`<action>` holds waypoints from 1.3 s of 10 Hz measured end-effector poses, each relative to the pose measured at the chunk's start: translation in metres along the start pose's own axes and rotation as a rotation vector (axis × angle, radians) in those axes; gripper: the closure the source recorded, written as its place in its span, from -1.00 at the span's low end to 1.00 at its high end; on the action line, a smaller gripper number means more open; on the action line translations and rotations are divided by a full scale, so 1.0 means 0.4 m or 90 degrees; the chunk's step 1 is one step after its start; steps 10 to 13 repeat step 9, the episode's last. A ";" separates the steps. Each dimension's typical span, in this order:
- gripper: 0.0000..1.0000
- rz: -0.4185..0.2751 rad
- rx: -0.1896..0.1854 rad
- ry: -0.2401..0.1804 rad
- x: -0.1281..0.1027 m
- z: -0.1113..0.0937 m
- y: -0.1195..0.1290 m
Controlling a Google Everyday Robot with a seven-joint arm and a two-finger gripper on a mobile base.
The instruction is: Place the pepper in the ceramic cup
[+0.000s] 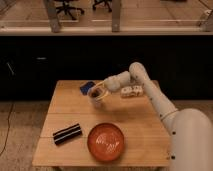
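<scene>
Jaws (100, 89) over ceramic cup (95, 99); pepper unseen.

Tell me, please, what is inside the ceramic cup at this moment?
A dark patch shows at the mouth of the ceramic cup, possibly the pepper, but it cannot be confirmed. The gripper sits right over the rim and covers part of the opening. The cup's bottom is hidden.
</scene>
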 end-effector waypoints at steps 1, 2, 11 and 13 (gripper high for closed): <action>-0.59 -0.001 -0.002 -0.001 0.000 -0.001 0.001; -0.60 -0.006 -0.003 -0.001 0.000 -0.002 0.000; -0.60 -0.011 -0.034 0.014 -0.003 -0.017 -0.005; -0.60 -0.011 -0.034 0.014 -0.003 -0.017 -0.005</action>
